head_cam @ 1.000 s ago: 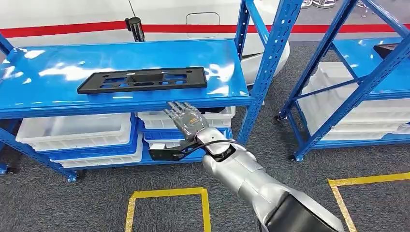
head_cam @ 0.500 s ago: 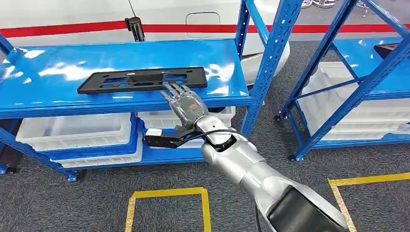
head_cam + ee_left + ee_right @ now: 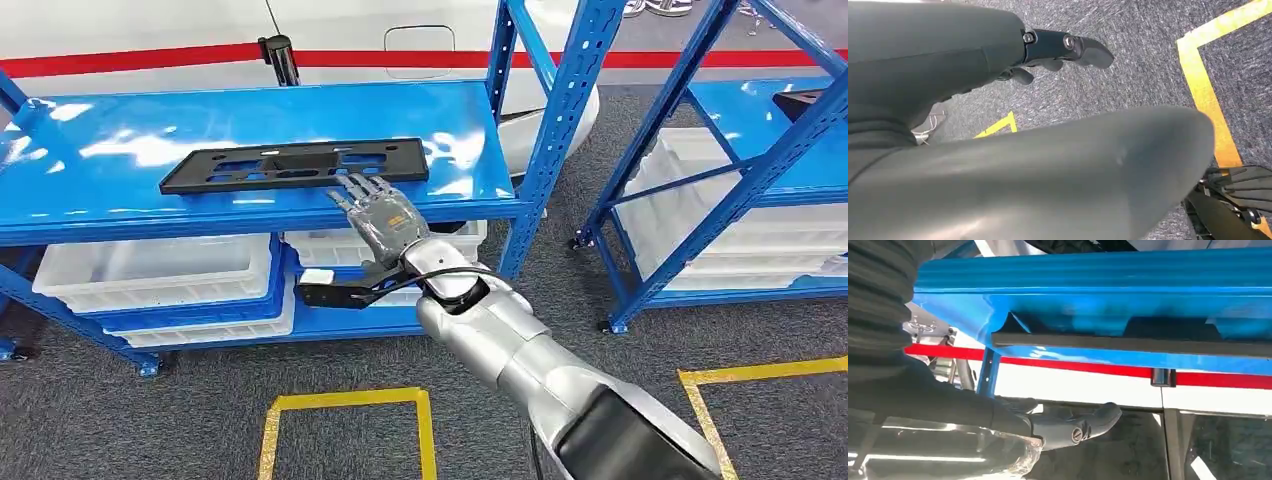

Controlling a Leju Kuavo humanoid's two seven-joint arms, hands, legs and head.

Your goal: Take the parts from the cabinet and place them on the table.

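Black flat part (image 3: 294,165) lies on blue cabinet shelf (image 3: 120,150), toward its near edge. Right hand (image 3: 385,222) reaches up, fingers spread, tips at the part's near edge, gripping nothing. White bins (image 3: 155,270) on the lower shelf; contents not discernible. Left hand (image 3: 1063,47) hangs over grey floor (image 3: 1148,65), open, empty.

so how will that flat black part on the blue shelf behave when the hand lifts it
The black part looks like rigid moulded plastic, so probably stiff and light. Long and thin, it may tilt if gripped near one end. It lies flat on the glossy shelf, so it would likely slide.
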